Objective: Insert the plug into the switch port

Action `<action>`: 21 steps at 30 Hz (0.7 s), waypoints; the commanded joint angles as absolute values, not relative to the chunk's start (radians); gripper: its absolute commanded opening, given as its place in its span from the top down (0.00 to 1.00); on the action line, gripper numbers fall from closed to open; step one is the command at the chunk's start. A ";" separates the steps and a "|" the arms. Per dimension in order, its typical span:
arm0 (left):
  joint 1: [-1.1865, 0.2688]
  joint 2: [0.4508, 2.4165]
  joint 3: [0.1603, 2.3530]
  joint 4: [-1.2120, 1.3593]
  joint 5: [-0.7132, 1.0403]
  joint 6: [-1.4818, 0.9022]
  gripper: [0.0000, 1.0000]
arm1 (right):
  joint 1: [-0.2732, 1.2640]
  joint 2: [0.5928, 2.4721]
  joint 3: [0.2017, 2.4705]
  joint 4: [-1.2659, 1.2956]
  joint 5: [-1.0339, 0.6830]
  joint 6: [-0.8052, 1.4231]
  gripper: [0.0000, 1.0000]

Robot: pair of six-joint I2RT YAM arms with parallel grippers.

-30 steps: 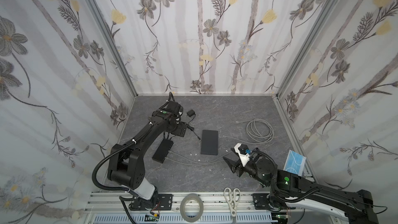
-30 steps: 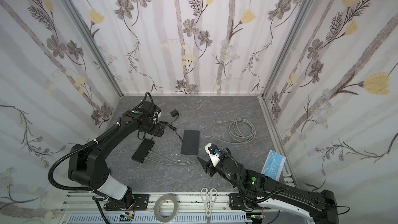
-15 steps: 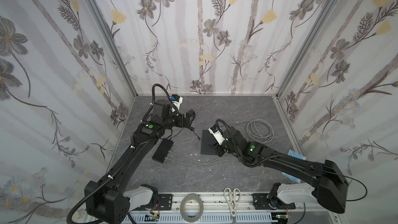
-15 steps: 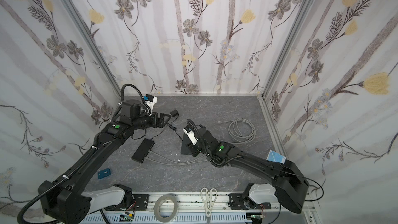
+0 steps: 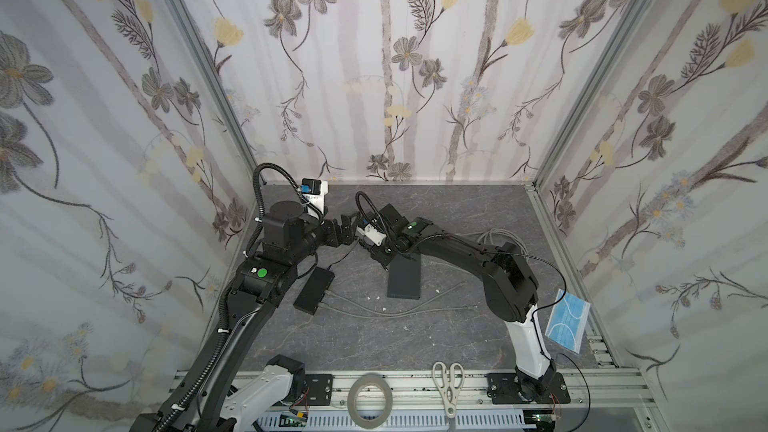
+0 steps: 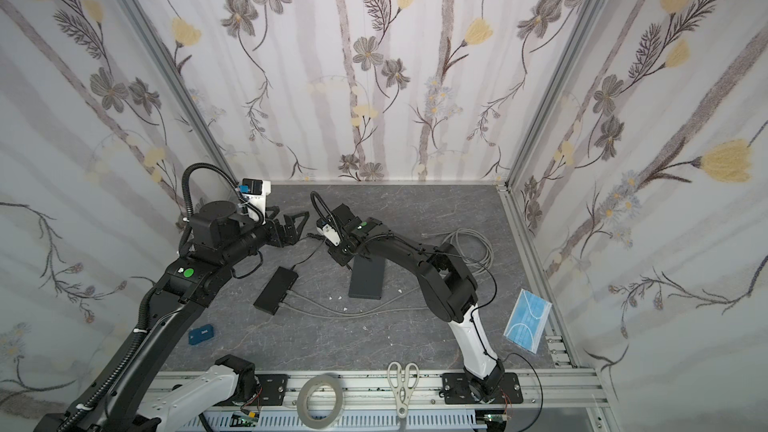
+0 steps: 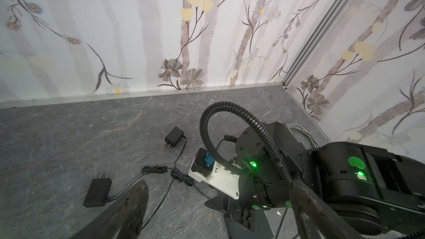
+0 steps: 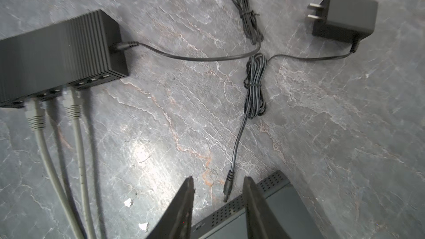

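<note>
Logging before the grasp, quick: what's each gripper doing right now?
Left gripper: open, empty.
Right gripper: open, straddling the plug, not gripping it yet.

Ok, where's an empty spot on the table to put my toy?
The front middle of the table is bare, between the grey cables and the scissors. The back right, behind the cable coil, is bare too. Around the small switch, the flat switch and the bundled cord it's crowded.

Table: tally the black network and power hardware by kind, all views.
Network switches: 2
Power adapters: 2
Total: 4
</note>
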State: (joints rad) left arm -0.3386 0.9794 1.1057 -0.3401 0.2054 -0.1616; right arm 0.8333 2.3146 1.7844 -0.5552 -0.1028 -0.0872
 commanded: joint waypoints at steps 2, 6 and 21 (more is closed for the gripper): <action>-0.326 0.981 1.105 -0.309 0.209 -0.184 0.03 | 0.803 2.372 1.844 -0.663 -0.098 -0.083 0.61; -0.312 0.983 1.112 -0.307 0.244 -0.199 0.05 | 0.794 2.402 1.844 -0.702 -0.076 -0.097 0.59; -0.249 1.001 1.103 -0.275 0.314 -0.256 0.05 | 0.791 2.441 1.848 -0.767 -0.043 -0.183 0.61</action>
